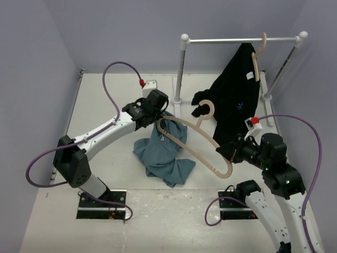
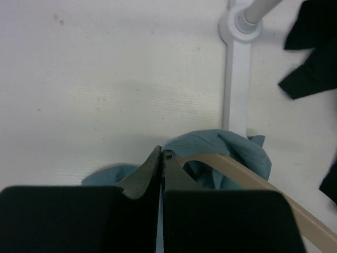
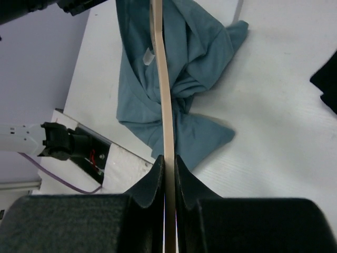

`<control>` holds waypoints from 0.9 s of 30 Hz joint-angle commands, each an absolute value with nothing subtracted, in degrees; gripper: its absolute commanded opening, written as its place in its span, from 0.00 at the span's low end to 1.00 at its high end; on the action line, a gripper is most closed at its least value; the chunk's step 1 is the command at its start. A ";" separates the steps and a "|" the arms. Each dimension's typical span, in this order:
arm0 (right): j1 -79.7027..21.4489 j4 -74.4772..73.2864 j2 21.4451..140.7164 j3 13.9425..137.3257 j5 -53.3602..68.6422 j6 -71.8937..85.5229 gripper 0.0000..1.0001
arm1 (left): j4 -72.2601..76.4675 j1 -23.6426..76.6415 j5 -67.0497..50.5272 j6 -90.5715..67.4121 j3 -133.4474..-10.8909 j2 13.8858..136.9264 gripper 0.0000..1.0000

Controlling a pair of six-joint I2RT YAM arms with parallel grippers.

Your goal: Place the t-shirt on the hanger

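The blue-grey t-shirt (image 1: 164,154) hangs bunched from my left gripper (image 1: 157,115), its lower part lying on the table. The left gripper (image 2: 161,154) is shut on a fold of the shirt (image 2: 237,147). The beige hanger (image 1: 202,138) is held in the air, its left arm tip in the shirt's top by the left gripper and its hook (image 1: 208,107) pointing to the back. My right gripper (image 1: 229,153) is shut on the hanger's right arm. In the right wrist view the hanger (image 3: 162,79) runs from the gripper (image 3: 168,161) over the shirt (image 3: 200,52). The hanger arm (image 2: 274,190) also shows in the left wrist view.
A white clothes rack (image 1: 237,40) stands at the back right, with a black garment (image 1: 237,89) on a twin hanger (image 1: 257,58). Its base (image 2: 235,79) and post lie just beyond the left gripper. The black garment's hem (image 2: 310,47) hangs close to the held hanger's hook.
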State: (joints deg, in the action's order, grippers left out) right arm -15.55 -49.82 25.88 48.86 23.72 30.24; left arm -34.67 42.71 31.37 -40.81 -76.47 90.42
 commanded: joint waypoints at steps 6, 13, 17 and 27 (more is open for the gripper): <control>-47.48 -30.61 50.56 64.52 1.18 33.88 0.00 | -38.60 37.35 36.52 -44.34 -77.52 79.24 0.00; -62.30 -14.99 63.63 62.50 -10.89 34.61 0.00 | -38.43 37.27 32.28 -43.47 -75.83 75.93 0.00; -63.37 -5.65 62.02 52.59 -14.69 36.98 0.00 | -36.03 37.27 29.84 -43.16 -73.84 72.65 0.00; -63.54 9.16 62.16 36.55 -13.27 41.35 0.00 | -29.66 37.35 26.54 -45.70 -62.83 64.55 0.00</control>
State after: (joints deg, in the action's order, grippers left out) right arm -63.33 -2.15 60.03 39.51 -10.41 37.79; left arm -35.21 37.17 27.45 -43.37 -66.85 66.93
